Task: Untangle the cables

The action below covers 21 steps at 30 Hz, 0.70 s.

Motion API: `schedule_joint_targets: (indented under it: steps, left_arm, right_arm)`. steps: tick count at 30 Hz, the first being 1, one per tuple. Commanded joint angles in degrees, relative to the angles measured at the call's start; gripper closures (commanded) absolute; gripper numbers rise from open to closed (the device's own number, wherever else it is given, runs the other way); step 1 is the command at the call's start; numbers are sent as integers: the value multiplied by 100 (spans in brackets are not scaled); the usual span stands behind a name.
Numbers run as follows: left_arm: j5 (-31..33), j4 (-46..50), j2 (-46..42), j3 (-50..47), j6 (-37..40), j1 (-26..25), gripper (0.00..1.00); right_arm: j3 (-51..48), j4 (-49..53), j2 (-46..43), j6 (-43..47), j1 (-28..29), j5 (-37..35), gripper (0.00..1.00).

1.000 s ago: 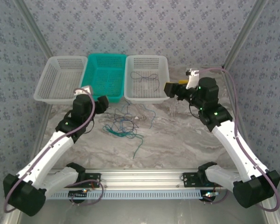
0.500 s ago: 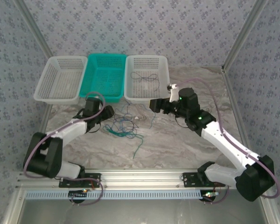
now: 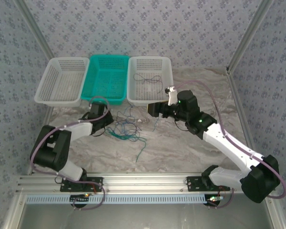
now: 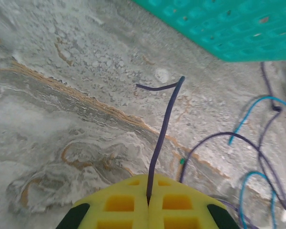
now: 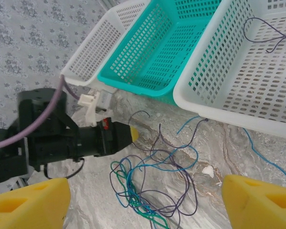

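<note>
1. The cables [image 3: 126, 128] lie in a loose knot on the marble table [image 3: 171, 148], just in front of the teal basket [image 3: 105, 78] and between the two arms; one more purple strand [image 5: 267, 33] sits apart in the right-hand white basket [image 3: 131, 88].
2. Left gripper [image 4: 148, 205] is pinched tight on a dark purple wire [image 4: 163, 129]; the free end rises out from between the yellow pads [image 4: 138, 210] and kinks over at its tip.
3. Right gripper [image 5: 145, 188] hangs over the knot, jaws spread wide, nothing in them.
4. Handling, by my read: these wires look feather-light and limp, yet springy enough to hold a curl; they may slip through the pads, and a fast tug would likely drag the whole bundle along.
5. Where to grab: a free end or an outer loop, low near the table, well away from the crossings; the blue end [image 5: 187, 125] poking toward the white basket looks a fair pick for the right gripper; a slow, steady pull apart seems safest.
</note>
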State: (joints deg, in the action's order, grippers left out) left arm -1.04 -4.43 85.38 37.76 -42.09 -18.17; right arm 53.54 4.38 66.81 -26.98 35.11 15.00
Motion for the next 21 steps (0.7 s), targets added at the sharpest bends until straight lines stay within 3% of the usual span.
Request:
schedule_joint_targets:
  steps: [1, 6, 12, 21]
  left_arm:
    - [-206, 585, -892, 345, -184, -139, 100]
    - [9, 1567, -1939, 1008, 78, -736, 100]
    - [-3, 2148, -2369, 1836, 383, -1256, 100]
    - [-197, 2354, -2601, 2923, 524, -1426, 100]
  right_arm:
    - [159, -87, 99, 286, 99, -106, 15]
    - [145, -324, 291, 886, 557, -352, 14]
    - [183, -1087, 859, 2201, 1386, -914, 12]
    - [473, -2885, 2299, 2258, 1505, -631, 12]
